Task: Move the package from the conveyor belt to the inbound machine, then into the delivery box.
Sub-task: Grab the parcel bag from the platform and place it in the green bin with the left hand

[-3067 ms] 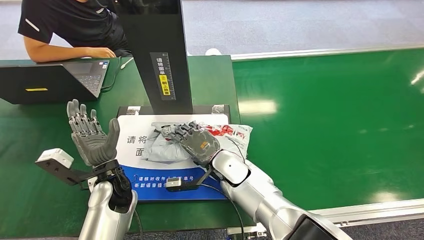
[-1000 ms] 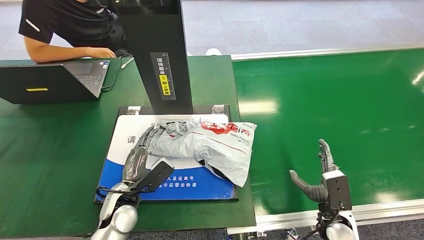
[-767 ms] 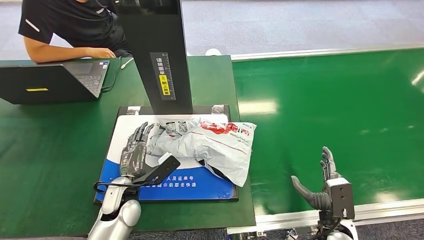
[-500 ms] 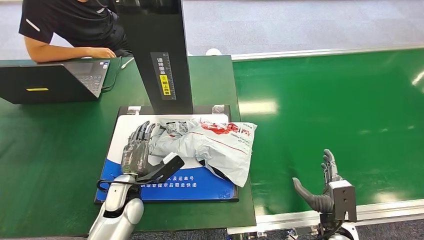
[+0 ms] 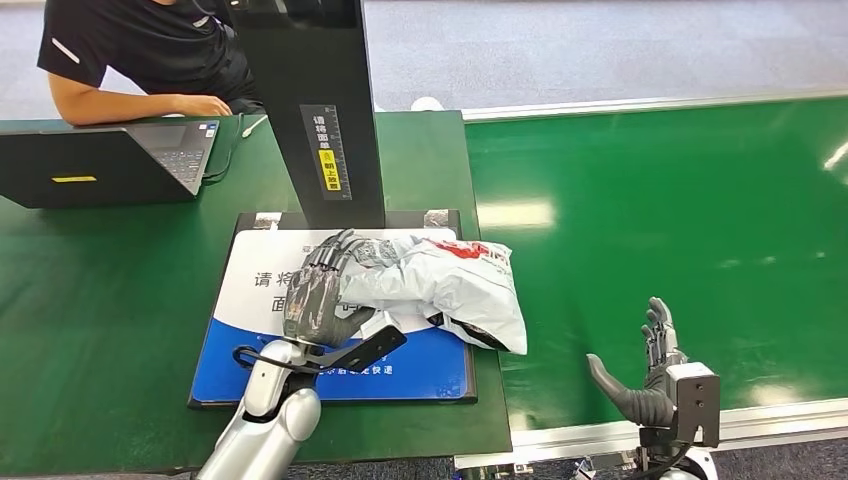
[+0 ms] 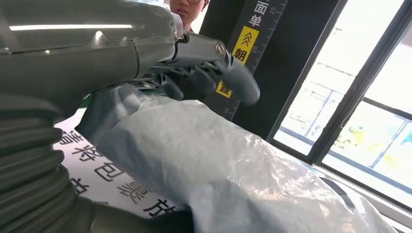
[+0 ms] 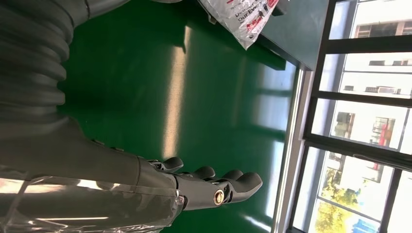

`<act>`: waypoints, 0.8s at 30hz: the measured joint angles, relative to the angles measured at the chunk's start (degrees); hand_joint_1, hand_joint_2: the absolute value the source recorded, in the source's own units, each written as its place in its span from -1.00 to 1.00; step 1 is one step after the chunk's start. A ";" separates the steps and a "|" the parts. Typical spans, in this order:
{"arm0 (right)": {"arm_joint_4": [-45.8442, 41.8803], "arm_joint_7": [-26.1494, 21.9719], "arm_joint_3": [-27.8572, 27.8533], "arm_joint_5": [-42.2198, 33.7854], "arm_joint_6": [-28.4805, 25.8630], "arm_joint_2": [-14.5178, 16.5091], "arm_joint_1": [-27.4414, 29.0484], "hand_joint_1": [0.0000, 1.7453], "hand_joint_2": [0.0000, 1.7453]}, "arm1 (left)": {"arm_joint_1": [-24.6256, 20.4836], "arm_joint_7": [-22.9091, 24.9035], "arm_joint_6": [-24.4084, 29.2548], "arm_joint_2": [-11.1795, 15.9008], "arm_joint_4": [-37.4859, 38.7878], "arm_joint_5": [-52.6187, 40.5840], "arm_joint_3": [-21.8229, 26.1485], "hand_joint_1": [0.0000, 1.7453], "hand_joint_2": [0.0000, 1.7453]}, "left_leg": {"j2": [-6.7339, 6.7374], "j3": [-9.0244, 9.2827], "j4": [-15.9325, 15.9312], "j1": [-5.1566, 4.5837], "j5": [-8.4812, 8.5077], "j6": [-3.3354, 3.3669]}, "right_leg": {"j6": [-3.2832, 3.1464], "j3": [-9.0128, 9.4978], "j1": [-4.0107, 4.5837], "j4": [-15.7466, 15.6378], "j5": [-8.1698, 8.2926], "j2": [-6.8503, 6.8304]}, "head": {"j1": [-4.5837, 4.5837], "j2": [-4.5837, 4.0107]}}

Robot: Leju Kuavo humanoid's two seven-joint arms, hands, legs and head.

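- Far left, one black laptop [image 5: 100, 160] sits open on the green table [image 5: 90, 300], and one person [image 5: 140, 55] in a dark shirt leans over it with a forearm resting on the table edge.
- Next along, one black upright column [image 5: 310, 100] rises from the back of the inbound machine; it carries a dark grey ruler strip and a yellow label.
- At the foot of the column lies the machine's flat pad [image 5: 240, 350], white above and blue below, with printed characters. One thing lies on it: the package.
- The left hand [image 5: 318, 290] rests on the pad, its fingers reaching toward the column and lying against the left end of the package; the thumb curls in under the bag's near edge. From the wrist camera the fingers arch over the grey plastic, so the hand looks to be taking hold, but I cannot tell whether the grasp is truly closed.
- One package [image 5: 440, 285], a grey and white plastic mailer with red print, lies crumpled across the right part of the pad, its right corner hanging past the pad's edge toward the belt.
- To the right runs the wide green conveyor belt [image 5: 680, 220].
- Far right, low down, the right hand [image 5: 645, 385] hovers over the belt's near edge, fingers spread and upright, holding nothing, well apart from the package.
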 joint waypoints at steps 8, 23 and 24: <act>0.16 -0.02 -0.52 -0.22 -0.03 -0.02 -0.02 -1.00 1.00 | -0.63 -0.73 0.81 0.01 2.32 1.38 -0.85 1.00 1.00 | 0.00 0.00 0.00 0.00 0.00 0.00 | 0.00 0.00 0.00 0.00 0.00 0.00 | 0.00 0.00; 0.75 -0.18 -0.66 -0.63 -0.09 -0.03 -0.47 -1.00 1.00 | -2.27 -1.11 -1.01 0.21 6.06 4.02 -0.91 1.00 1.00 | 0.00 0.00 0.00 0.00 0.00 0.00 | 0.00 0.01 0.00 0.01 0.00 0.00 | -0.01 0.00; 0.78 -0.19 -0.68 -0.63 -0.09 -0.04 -0.51 -1.00 1.00 | -2.38 -1.16 -0.87 0.26 6.57 4.37 -0.91 1.00 1.00 | 0.00 0.00 0.00 0.00 0.00 0.00 | 0.00 0.01 0.00 0.01 0.00 0.00 | -0.01 0.00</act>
